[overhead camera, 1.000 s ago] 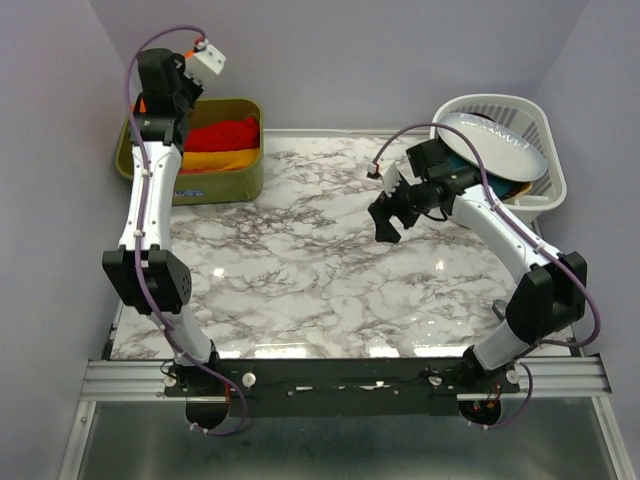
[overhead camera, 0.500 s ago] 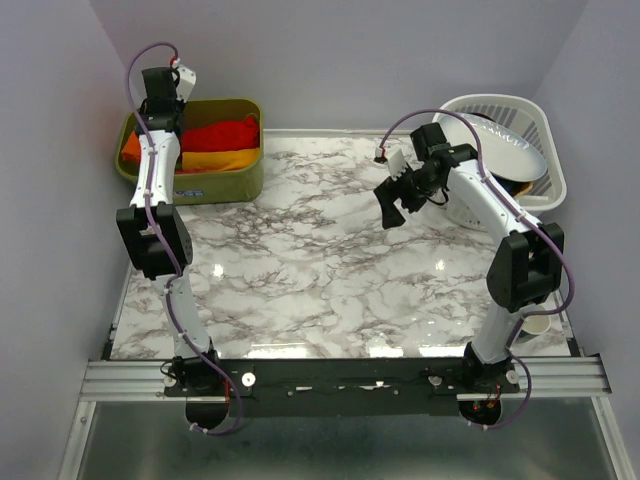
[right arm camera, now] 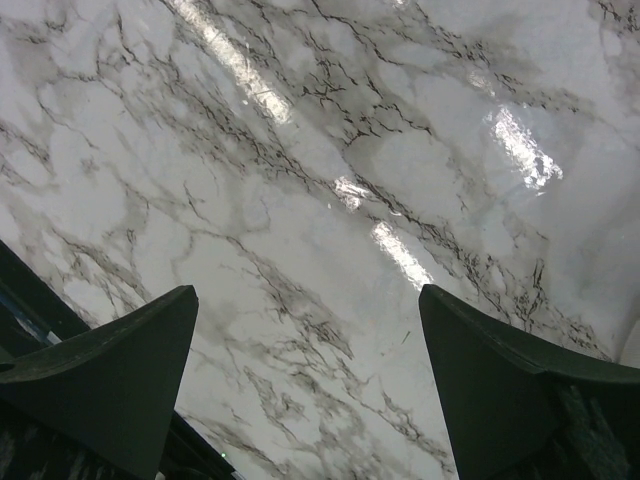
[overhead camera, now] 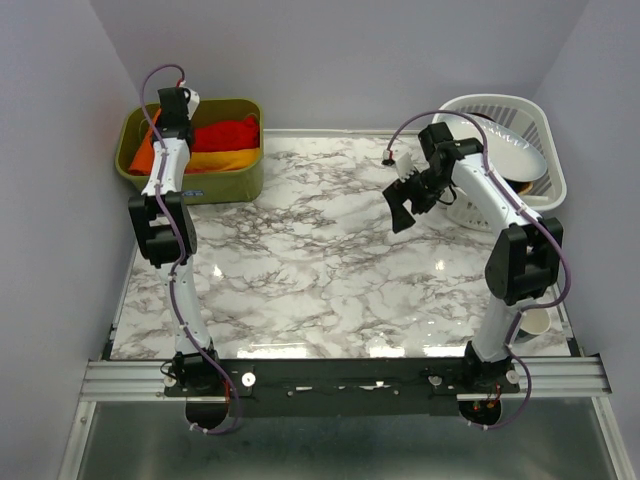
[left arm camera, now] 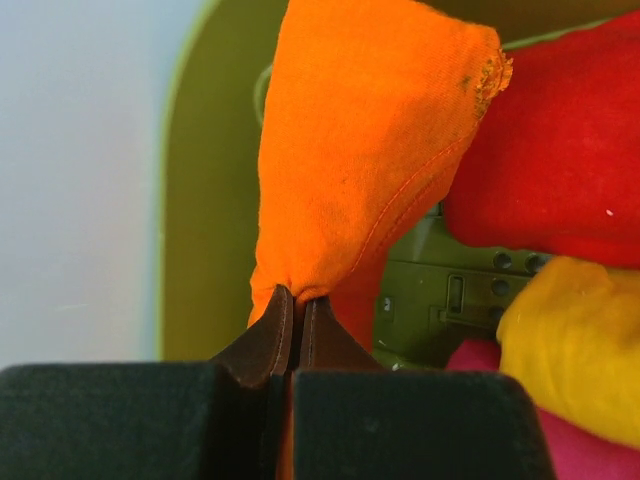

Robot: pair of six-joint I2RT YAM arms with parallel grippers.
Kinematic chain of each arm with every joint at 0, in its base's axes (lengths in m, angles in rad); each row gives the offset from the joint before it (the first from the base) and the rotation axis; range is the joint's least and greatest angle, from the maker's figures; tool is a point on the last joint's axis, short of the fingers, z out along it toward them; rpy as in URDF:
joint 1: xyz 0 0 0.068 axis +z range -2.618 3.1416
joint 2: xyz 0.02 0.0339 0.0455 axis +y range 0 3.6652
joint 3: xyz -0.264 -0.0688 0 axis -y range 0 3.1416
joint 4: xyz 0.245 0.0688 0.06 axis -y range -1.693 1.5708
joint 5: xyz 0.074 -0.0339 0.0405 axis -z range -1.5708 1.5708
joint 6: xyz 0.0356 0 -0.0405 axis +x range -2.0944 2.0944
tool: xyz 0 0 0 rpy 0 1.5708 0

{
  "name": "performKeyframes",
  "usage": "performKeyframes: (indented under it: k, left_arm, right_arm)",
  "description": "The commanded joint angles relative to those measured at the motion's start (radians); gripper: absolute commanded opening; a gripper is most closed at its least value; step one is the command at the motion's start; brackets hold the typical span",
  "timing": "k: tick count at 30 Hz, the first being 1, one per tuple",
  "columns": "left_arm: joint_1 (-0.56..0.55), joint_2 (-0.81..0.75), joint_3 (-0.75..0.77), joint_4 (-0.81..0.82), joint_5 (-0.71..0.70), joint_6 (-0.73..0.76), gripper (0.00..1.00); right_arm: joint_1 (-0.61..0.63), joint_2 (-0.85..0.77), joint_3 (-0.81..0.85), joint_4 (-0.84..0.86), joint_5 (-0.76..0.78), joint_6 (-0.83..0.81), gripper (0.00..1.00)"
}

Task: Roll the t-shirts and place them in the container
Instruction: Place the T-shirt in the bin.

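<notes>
In the olive bin (overhead camera: pixel 238 182) at the back left lie the t-shirts: an orange one (overhead camera: pixel 146 154), a red one (overhead camera: pixel 222 134) and a yellow-orange one (overhead camera: pixel 220 160). My left gripper (overhead camera: pixel 174 103) reaches into the bin. In the left wrist view it (left arm camera: pixel 296 300) is shut on a pinched fold of the orange t-shirt (left arm camera: pixel 360 150), which rises above the fingertips, with the red t-shirt (left arm camera: pixel 560 150) and the yellow-orange one (left arm camera: pixel 575 340) to the right. My right gripper (overhead camera: pixel 402 212) hangs open over the marble table (right arm camera: pixel 330 200), holding nothing.
A white laundry basket (overhead camera: pixel 540 190) with a pale plate (overhead camera: pixel 510 150) in it stands at the back right, close behind the right arm. A white cup (overhead camera: pixel 537 322) sits at the table's right edge. Grey walls close in on both sides.
The left arm has stretched further back and down into the bin. The right gripper has drifted slightly right, still open.
</notes>
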Motion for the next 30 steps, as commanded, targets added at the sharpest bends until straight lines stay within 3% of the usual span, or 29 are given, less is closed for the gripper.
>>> performKeyframes:
  k: [1, 20, 24, 30]
  left_arm:
    - [-0.009, 0.046, 0.027, 0.117, -0.137, -0.018, 0.0]
    - [0.037, 0.2, 0.055, 0.105, -0.212, -0.028, 0.0]
    - [0.04, 0.294, 0.184, -0.043, -0.176, -0.043, 0.0]
    - [0.039, 0.3, 0.173, -0.124, -0.09, -0.081, 0.0]
  right_arm:
    - [-0.007, 0.042, 0.097, -0.102, 0.004, -0.031, 1.0]
    - [-0.005, 0.021, 0.05, -0.112, 0.07, -0.064, 1.0]
    - [-0.007, 0.022, 0.057, -0.131, 0.082, -0.074, 1.0]
    - [-0.005, 0.028, 0.073, -0.16, 0.078, -0.08, 1.0]
